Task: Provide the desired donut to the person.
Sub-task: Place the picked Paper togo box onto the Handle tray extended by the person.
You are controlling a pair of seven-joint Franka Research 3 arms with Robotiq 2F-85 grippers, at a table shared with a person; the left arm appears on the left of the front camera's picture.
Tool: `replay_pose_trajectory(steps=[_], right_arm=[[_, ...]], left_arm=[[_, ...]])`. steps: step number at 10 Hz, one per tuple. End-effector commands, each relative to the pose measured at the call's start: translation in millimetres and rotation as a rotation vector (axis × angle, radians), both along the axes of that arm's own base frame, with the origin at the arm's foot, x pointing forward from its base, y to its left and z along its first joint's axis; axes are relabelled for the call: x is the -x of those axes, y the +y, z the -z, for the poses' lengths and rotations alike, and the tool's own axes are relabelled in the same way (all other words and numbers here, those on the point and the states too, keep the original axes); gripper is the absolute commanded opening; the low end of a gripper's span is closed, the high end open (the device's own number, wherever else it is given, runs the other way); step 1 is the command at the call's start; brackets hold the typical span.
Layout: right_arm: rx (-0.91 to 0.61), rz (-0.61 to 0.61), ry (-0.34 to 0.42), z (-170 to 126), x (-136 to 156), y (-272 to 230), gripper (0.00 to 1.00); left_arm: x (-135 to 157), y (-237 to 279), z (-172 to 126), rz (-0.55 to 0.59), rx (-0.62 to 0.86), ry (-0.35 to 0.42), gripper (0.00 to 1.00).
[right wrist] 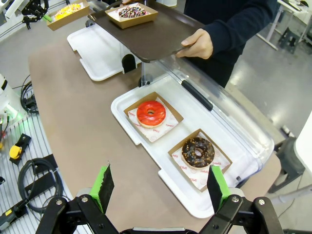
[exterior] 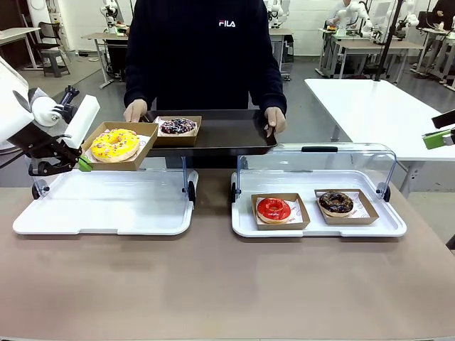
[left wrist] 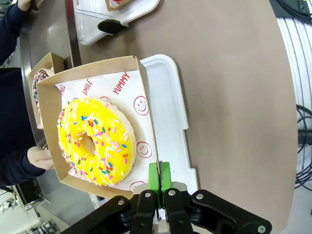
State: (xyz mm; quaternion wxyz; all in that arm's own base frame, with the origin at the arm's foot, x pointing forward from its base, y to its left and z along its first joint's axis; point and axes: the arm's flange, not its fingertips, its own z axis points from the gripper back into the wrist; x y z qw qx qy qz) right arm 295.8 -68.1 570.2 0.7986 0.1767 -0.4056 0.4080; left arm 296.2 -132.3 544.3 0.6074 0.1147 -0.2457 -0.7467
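A yellow sprinkled donut (exterior: 114, 144) (left wrist: 95, 141) lies in a brown cardboard box (exterior: 137, 160) (left wrist: 97, 68). My left gripper (exterior: 84, 163) (left wrist: 159, 170) is shut on the box's near rim and holds it in the air above the left white tray (exterior: 106, 206). The box's far corner is close to the dark tray (exterior: 227, 131) (right wrist: 151, 39) that the person (exterior: 206, 57) holds with both hands. A dark sprinkled donut (exterior: 178, 126) (right wrist: 131, 10) in its own box sits on that tray. My right gripper (right wrist: 158, 183) (exterior: 441, 135) hangs open high over the right side of the table.
The right white tray (exterior: 245, 224) has its clear lid raised. It holds a red donut (exterior: 274, 209) (right wrist: 151, 113) and a chocolate donut (exterior: 335, 203) (right wrist: 197, 152), each in a cardboard box. The near half of the brown table is bare.
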Motion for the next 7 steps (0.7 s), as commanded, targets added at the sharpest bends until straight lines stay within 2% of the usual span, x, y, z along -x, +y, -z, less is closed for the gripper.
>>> replay_pose_trajectory(steps=[1, 5, 7], right_arm=[[-0.017, -0.012, -0.007, 2.9, -1.4, 1.3, 1.0], [-0.017, -0.012, -0.007, 2.9, -1.4, 1.3, 1.0], [-0.017, -0.012, -0.007, 2.9, -1.4, 1.3, 1.0]], left_arm=[[-2.2, -3.9, 0.4, -0.019, 0.007, -0.013, 0.0], [0.0, 0.0, 0.0, 0.0, 0.0, 0.0, 0.01], [-53.1, -47.7, -45.3, -0.007, -0.031, 0.042, 0.01]])
